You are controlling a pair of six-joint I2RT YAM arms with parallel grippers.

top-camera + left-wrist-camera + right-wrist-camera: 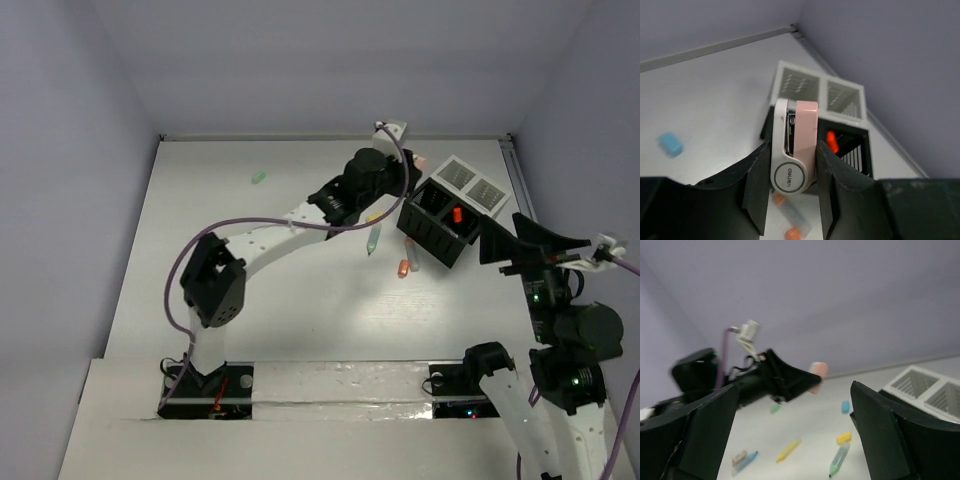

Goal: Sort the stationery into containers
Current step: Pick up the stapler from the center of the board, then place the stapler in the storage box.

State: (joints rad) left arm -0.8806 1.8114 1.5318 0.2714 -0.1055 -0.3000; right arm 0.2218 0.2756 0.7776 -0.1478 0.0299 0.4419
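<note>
The left tool (792,156) is clenched on a small pink-and-white stapler-like piece (801,125) marked "deli", which stands upright between its fingers and juts out past their tips. Just ahead of and below this tool sit the containers: the black box (856,152), with an orange marker (831,141) in one compartment, and beyond it the white tray (817,82) with two square cells. A blue block (670,143) lies on the tabletop (715,100) well off to the tool's left, and an orange-capped marker (792,220) lies directly beneath it. The right tool (790,440) is released, its fingers spread wide and gripping nothing; ahead of it lie a yellow marker (788,450), a teal marker (839,460) and a yellow block (843,438).
</note>
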